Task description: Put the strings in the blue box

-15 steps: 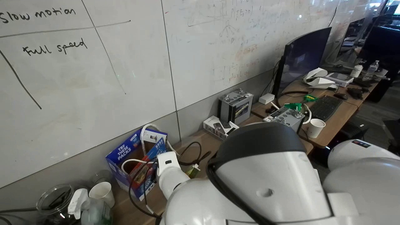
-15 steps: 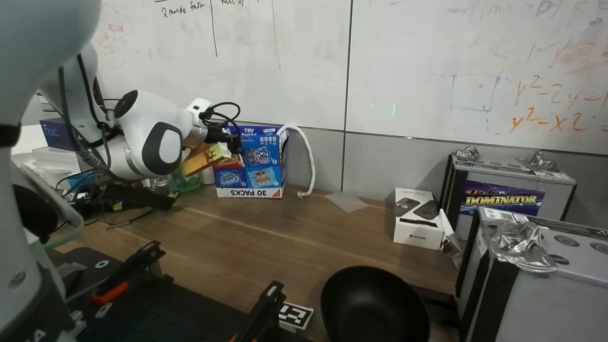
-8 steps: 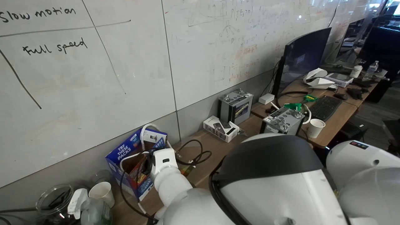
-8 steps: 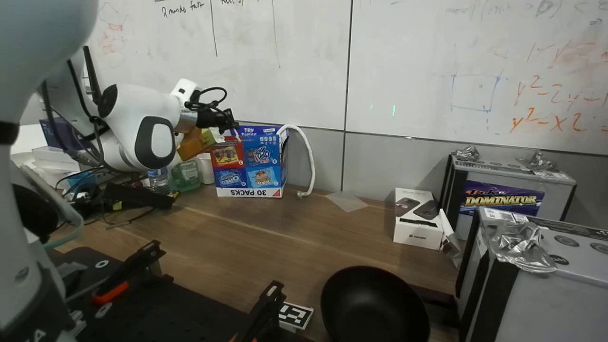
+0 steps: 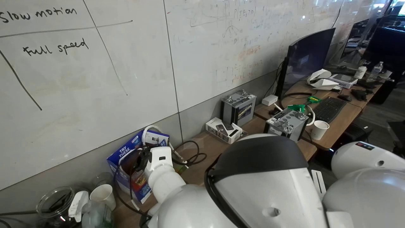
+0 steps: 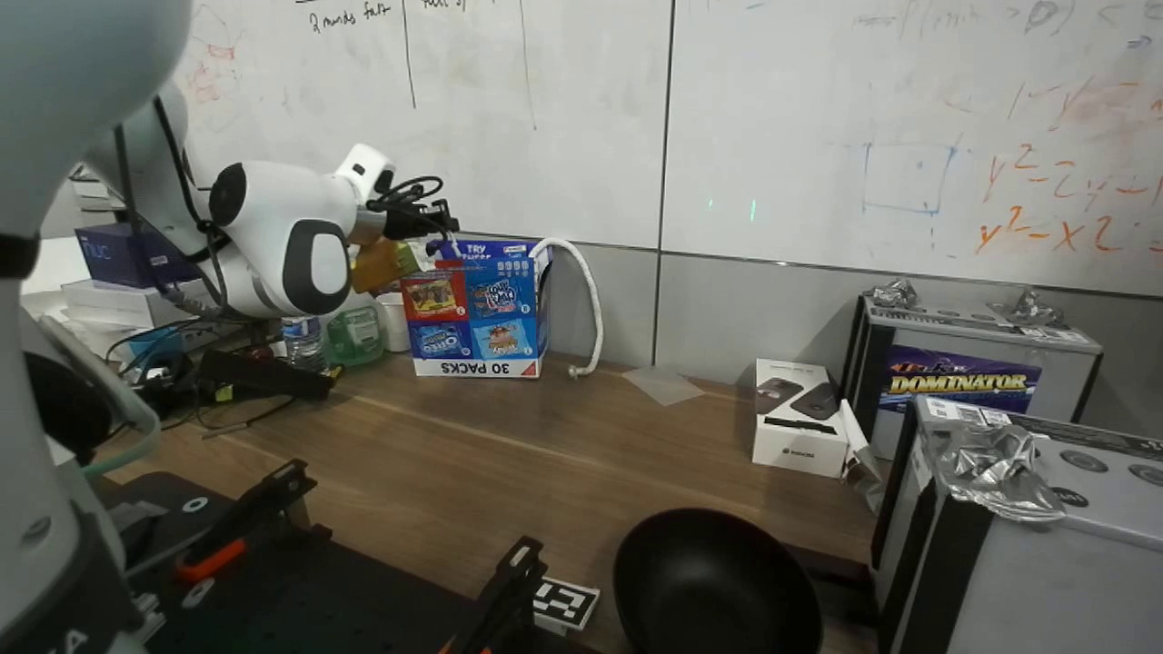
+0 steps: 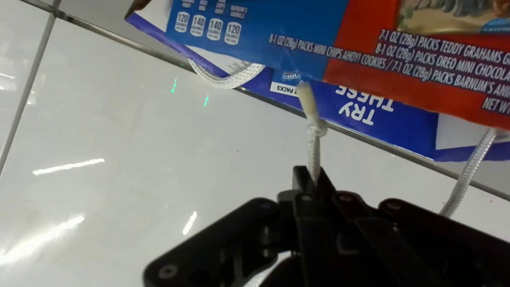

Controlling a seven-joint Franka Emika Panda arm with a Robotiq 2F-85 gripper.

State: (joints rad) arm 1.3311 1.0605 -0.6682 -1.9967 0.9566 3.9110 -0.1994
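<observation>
Robot gripper (image 7: 313,173) is pinching the knotted end of the strings (image 7: 314,150) and is rising to the top of the blue box (image 6: 472,318). Another length is hanging outside, so stowing is likely advancing, not finishing.

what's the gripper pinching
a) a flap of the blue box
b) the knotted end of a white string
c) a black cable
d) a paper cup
b, since in the wrist view the white string sticks out from between the closed jaws of the gripper, its knot just past them.
</observation>
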